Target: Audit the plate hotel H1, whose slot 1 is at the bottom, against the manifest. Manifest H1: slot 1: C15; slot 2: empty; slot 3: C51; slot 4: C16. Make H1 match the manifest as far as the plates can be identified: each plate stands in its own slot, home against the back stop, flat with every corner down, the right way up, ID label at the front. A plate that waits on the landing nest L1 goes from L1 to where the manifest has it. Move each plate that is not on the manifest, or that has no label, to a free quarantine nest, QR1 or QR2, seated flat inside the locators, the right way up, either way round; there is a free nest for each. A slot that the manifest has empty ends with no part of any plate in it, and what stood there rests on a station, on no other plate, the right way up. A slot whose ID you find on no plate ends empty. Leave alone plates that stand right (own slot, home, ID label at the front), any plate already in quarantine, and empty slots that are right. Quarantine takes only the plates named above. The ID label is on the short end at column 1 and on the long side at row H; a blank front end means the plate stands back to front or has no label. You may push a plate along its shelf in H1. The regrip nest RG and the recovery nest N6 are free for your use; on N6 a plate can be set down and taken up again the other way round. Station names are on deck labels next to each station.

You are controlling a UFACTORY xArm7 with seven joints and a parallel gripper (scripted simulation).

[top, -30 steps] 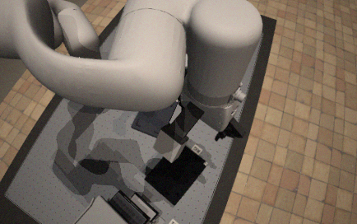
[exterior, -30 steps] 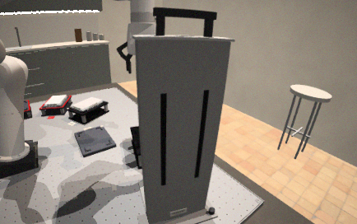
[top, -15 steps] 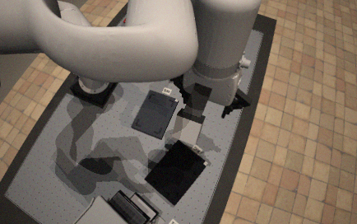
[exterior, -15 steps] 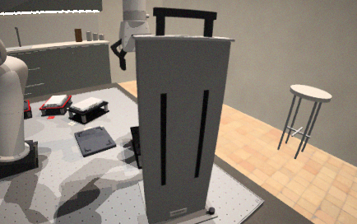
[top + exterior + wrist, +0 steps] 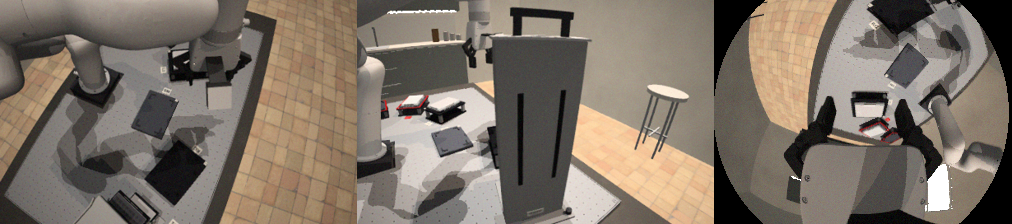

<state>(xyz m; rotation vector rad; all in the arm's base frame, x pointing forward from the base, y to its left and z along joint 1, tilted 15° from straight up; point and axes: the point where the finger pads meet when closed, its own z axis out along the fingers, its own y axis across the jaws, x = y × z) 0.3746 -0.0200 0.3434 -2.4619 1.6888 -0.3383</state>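
The plate hotel H1 [image 5: 538,123] [image 5: 99,212] is a tall grey tower at the near end of the deck. The exterior view shows only its back, so its slots and plates are hidden. My gripper [image 5: 480,55] [image 5: 866,104] is open and empty. It hangs high over the far end of the deck, above a white plate [image 5: 444,103] [image 5: 870,103] [image 5: 178,53] on a black nest. A second white plate [image 5: 412,100] sits on a red-framed nest next to it. Another red-framed nest [image 5: 384,108] is partly hidden at the far left.
A flat grey nest [image 5: 155,114] [image 5: 452,140] [image 5: 907,66] lies mid-deck. A larger black nest [image 5: 176,171] [image 5: 902,4] lies between it and the hotel. The arm's base [image 5: 95,84] [image 5: 369,119] stands on the left. A stool [image 5: 663,119] stands off the deck.
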